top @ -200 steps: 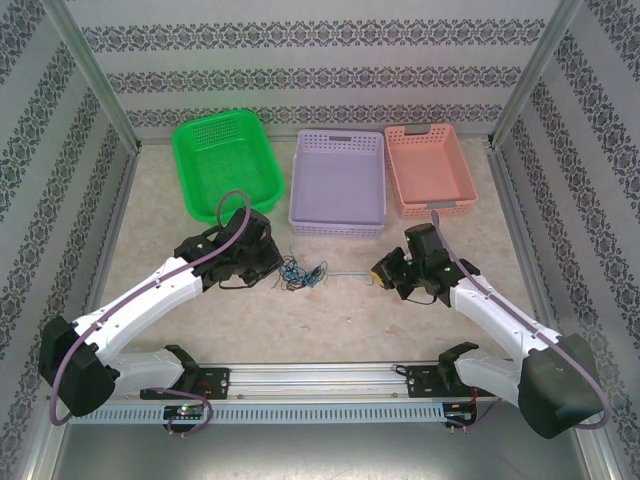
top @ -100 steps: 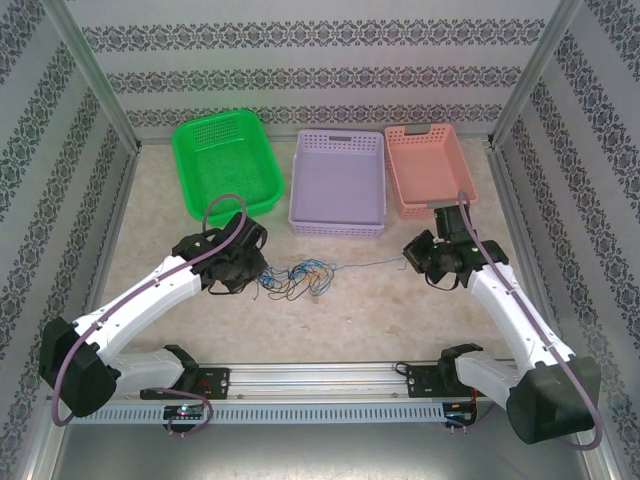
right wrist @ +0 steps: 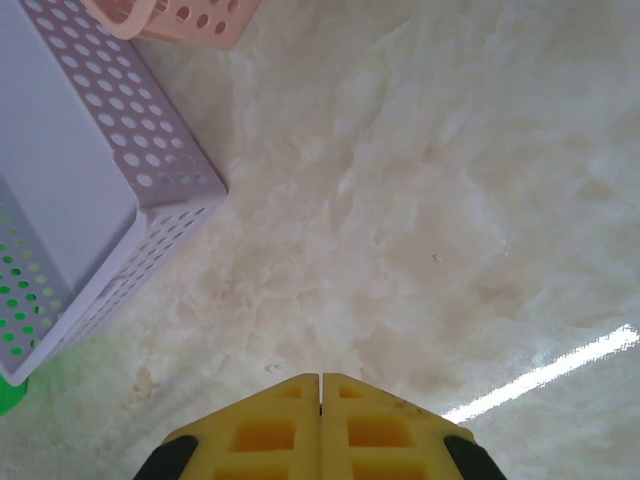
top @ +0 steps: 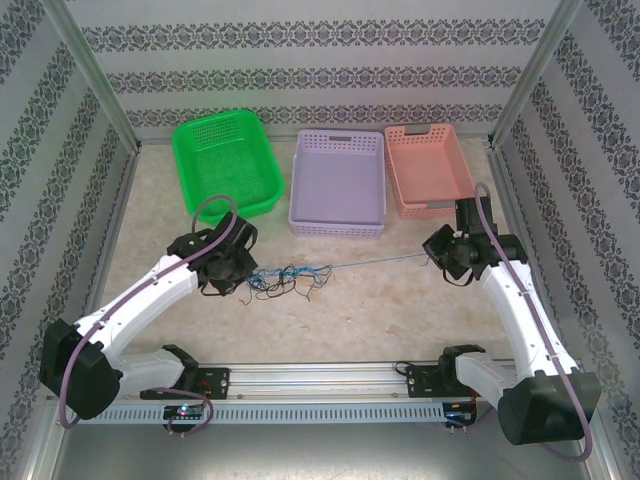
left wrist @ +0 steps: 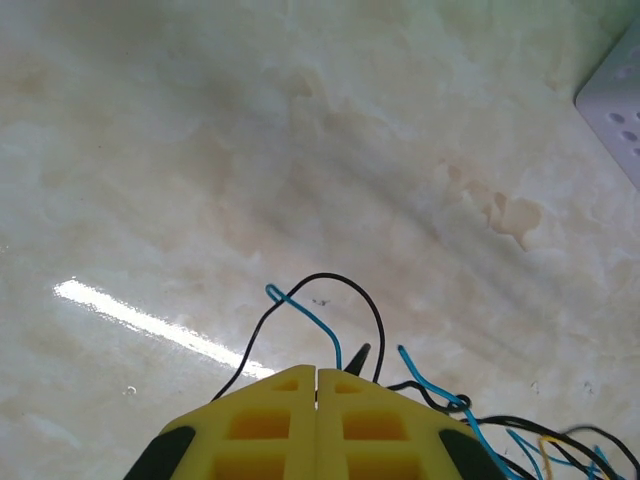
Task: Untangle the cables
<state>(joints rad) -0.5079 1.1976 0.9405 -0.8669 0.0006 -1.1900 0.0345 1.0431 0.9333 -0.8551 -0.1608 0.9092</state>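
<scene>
The cables (top: 290, 277) lie as a small tangle of thin black and blue wires on the table between the arms. My left gripper (top: 248, 272) sits at the tangle's left end. In the left wrist view its yellow fingers (left wrist: 317, 370) are pressed shut, and black and blue cables (left wrist: 330, 300) loop out from their tips. One pale strand (top: 380, 262) runs taut from the tangle to my right gripper (top: 430, 252). In the right wrist view the right gripper (right wrist: 320, 377) is shut, and the strand is hidden there.
Three baskets stand in a row at the back: green (top: 215, 122), purple (top: 338, 228) and pink (top: 436, 208). The purple basket's corner (right wrist: 150, 170) is left of the right gripper. A metal rail (top: 320, 375) runs along the near edge.
My right gripper has moved right and farther back, drawing the pale strand out long and taut. My left gripper has shifted left, and the tangle has stretched sideways.
</scene>
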